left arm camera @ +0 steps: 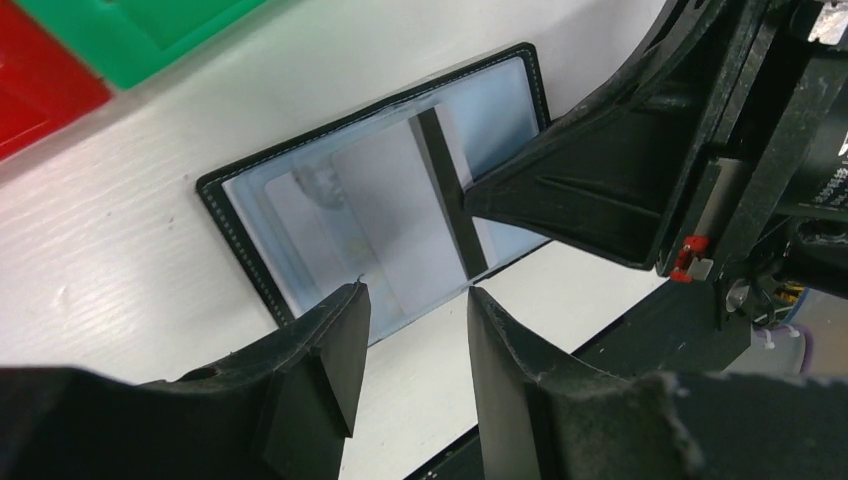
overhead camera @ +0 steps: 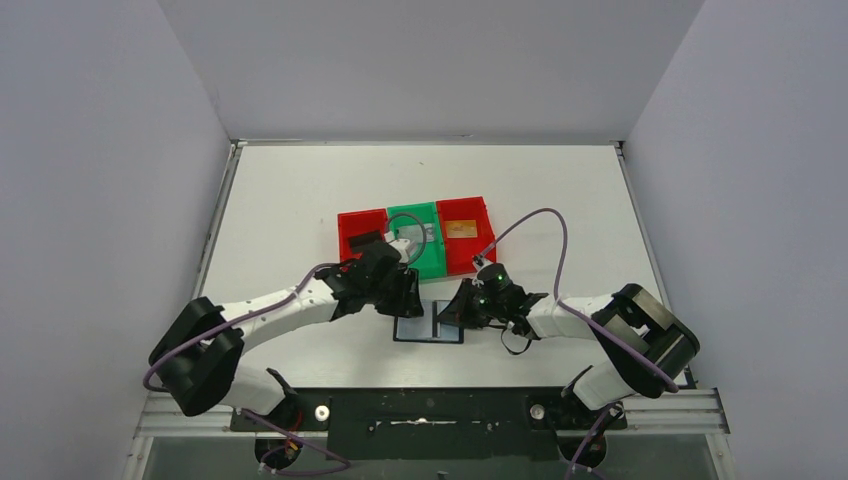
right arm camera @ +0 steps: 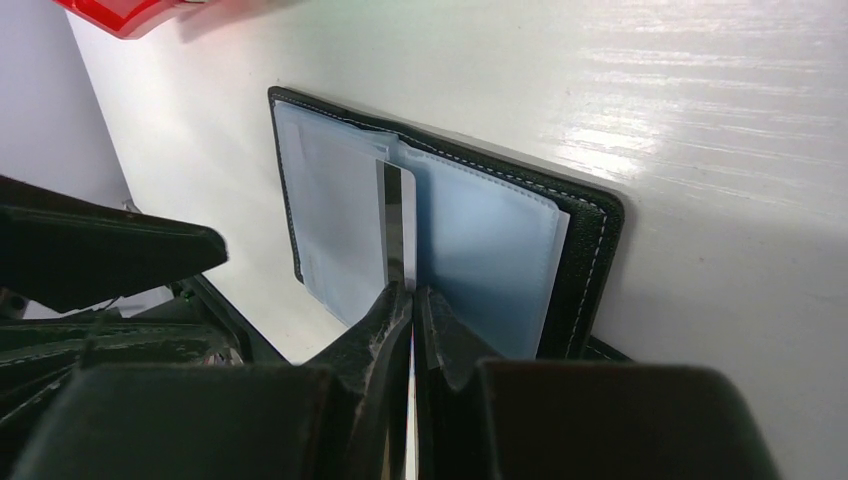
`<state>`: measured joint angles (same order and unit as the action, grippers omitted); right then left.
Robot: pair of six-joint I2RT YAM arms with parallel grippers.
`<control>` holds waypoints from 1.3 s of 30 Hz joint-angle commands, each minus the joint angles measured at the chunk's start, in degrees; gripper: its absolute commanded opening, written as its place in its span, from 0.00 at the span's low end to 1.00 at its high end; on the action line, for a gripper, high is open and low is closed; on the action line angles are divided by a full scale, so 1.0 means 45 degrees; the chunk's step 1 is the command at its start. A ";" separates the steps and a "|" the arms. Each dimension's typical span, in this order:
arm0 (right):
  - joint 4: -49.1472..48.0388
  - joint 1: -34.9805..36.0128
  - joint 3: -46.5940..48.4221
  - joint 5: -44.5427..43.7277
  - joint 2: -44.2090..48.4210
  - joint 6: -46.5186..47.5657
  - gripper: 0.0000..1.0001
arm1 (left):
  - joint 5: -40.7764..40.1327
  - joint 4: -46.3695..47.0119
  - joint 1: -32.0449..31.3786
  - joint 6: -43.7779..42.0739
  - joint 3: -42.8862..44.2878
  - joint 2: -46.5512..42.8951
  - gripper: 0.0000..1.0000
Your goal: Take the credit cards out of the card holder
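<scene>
- The left pincer (left arm camera: pixel 415 293) stands about half open. Its two black, ridged plastic fingers (left arm camera: pixel 330 350) hold nothing and hover over the far left part of the card holder (left arm camera: pixel 230 200).
- The right pincer (right arm camera: pixel 408 292) is fully closed, its two tapered black fingers pressed together into one wedge. The tip rests on the dark stripe (left arm camera: pixel 450 200) of a card in the middle of the holder. Whether the tip pinches the card or only presses on it cannot be told.
- The card holder lies open and flat on the white tabletop (overhead camera: pixel 300 190), close to the middle of its near edge and between the two pincers. It is a black leather-like bifold with pale stitching along the rim. Inside are glossy, translucent blue-grey plastic pockets.
- A thin silver-grey card (left arm camera: pixel 390 210) sits in the holder at the fold. It is a smooth rectangle with a narrow black stripe along one side, and it reaches to the holder's near edge.
- Three shallow, glossy plastic bins stand side by side toward the middle of the tabletop, just beyond the holder.
  - The left red bin (overhead camera: pixel 345 220) holds a black card (overhead camera: pixel 365 238).
  - The green bin (overhead camera: pixel 432 262) is in the middle, partly hidden by the left arm's cable.
  - The right red bin (overhead camera: pixel 485 240) holds an orange-gold card (overhead camera: pixel 461 229).
</scene>
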<state>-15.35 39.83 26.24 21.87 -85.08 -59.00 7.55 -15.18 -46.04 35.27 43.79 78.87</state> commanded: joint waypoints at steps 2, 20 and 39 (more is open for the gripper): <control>-0.0933 0.0103 -0.0241 -0.0230 -0.0185 -0.0133 0.00 | 0.0858 0.0758 -0.0246 -0.0359 0.1082 0.0968 0.39; -0.0421 0.0108 -0.0335 -0.0480 0.0212 -0.0096 0.01 | -0.1190 -0.0141 -0.0538 0.1139 0.0305 0.2567 0.18; -0.0865 0.0064 -0.1182 -0.1509 0.1221 -0.1238 0.16 | -0.1045 0.0090 -0.0567 0.1264 -0.0073 0.2523 0.12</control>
<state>-16.05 40.16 23.27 18.59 -81.17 -62.08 4.25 -13.21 -48.45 41.76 45.12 89.58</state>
